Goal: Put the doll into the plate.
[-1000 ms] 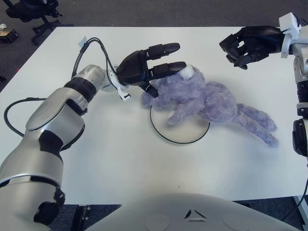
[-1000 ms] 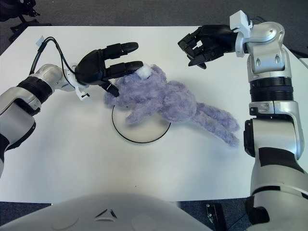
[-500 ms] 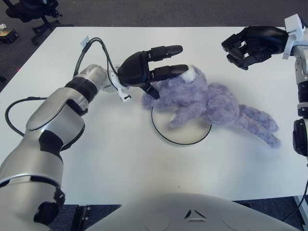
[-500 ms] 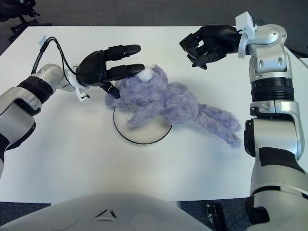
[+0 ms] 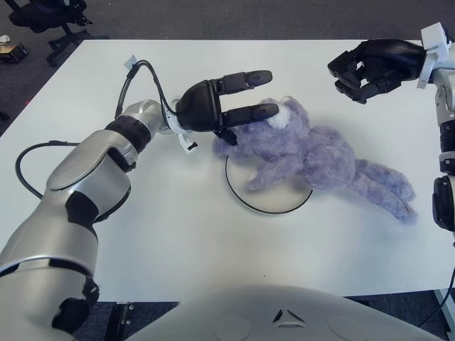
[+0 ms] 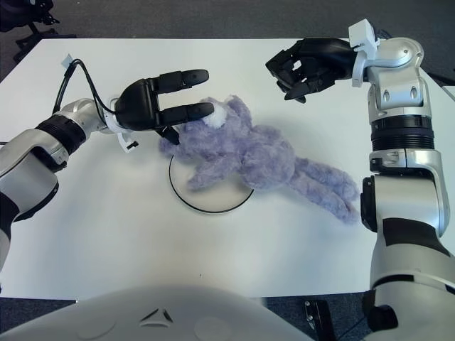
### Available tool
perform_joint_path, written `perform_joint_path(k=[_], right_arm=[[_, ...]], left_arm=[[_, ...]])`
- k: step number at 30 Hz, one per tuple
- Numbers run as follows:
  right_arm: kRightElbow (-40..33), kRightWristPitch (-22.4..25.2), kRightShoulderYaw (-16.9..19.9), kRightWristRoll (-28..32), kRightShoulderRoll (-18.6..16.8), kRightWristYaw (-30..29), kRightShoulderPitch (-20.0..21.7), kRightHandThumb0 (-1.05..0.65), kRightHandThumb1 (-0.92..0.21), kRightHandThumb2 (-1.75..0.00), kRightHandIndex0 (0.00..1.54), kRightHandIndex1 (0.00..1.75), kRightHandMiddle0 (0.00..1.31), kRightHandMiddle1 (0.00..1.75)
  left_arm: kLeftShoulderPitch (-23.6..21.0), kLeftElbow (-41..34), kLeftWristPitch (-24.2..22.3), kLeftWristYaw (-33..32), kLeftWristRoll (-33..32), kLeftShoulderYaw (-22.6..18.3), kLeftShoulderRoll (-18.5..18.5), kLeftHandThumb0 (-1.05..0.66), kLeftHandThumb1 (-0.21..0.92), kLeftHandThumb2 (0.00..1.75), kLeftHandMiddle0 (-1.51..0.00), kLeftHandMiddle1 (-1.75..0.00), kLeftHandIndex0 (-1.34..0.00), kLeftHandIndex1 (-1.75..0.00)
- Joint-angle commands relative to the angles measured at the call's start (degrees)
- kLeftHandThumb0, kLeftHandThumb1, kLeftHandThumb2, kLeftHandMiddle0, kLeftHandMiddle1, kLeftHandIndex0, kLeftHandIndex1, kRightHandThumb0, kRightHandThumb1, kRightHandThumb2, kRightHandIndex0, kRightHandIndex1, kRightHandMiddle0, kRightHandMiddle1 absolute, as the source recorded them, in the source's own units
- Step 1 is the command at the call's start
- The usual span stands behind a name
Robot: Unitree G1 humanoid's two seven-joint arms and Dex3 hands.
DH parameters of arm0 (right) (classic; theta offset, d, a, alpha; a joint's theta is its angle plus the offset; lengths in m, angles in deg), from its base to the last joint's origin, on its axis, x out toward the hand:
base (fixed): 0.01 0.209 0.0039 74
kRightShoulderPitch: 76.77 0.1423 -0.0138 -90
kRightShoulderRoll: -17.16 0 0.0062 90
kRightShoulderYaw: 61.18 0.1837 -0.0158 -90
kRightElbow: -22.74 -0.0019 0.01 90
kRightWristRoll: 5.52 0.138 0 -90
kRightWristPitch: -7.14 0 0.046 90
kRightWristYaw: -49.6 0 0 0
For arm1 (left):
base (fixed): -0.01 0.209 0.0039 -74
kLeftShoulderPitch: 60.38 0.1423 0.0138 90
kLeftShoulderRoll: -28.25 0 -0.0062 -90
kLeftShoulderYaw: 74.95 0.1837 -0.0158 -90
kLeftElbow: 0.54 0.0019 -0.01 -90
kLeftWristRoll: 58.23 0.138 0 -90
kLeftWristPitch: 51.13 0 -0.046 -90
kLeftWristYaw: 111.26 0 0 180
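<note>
A fluffy purple doll (image 5: 313, 153) lies on its side with its head and chest over the white, black-rimmed plate (image 5: 270, 211). Its legs trail off the plate to the right onto the white table (image 5: 178, 234). My left hand (image 5: 245, 106) is at the doll's head, at the plate's upper left. The fingers are spread: two stretch out above the head, while the lower finger and the thumb touch the fur without closing on it. My right hand (image 6: 309, 64) hangs above the table's far right, well clear of the doll, with its fingers curled on nothing.
A black cable (image 5: 135, 78) loops from my left wrist. Beyond the table's far-left corner there is an office chair (image 5: 43, 18) and a small box (image 5: 11, 50) on the dark floor. The table's right edge runs well beyond the doll's feet.
The left hand has turned a little, its fingers spread as before. The doll has settled slightly lower onto the plate. The right hand has barely moved.
</note>
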Motion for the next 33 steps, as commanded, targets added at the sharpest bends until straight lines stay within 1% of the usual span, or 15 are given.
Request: perform_joint_path(k=[1,13,25,33], right_arm=[[-0.90,-0.18,0.23,0.11,0.85,-0.24,-0.79,-0.21,-0.81,0.00,0.98,1.75,0.91,1.75],[-0.66,-0.52,0.23,-0.03,0.98,-0.18,-0.77,-0.20,-0.81,0.00,0.98,1.75,0.90,1.75],[-0.88,-0.63,0.23,-0.05,1.17,-0.22,-1.11,-0.21,-0.81,-0.01,0.98,1.75,0.90,1.75],[-1.14,-0.99,0.28,-0.10,1.18,-0.65,-1.53,-0.21,-0.82,-0.01,0.98,1.75,0.90,1.75]], left_arm=[[0.48,-0.04,-0.54,-0.09,0.56,0.10,-0.38,-0.49,0.92,0.13,-0.43,-0.01,-0.43,-0.03],[0.72,0.46,-1.04,-0.09,0.17,-0.15,-1.01,-0.51,0.92,0.13,-0.43,-0.01,-0.42,-0.02],[-0.49,4.27,1.28,-0.09,-0.43,1.45,-1.55,-0.51,0.92,0.11,-0.39,0.00,-0.39,0.00],[-0.49,4.52,1.23,-0.09,-0.48,1.93,-1.69,-0.49,0.92,0.08,-0.37,0.00,-0.37,0.00]])
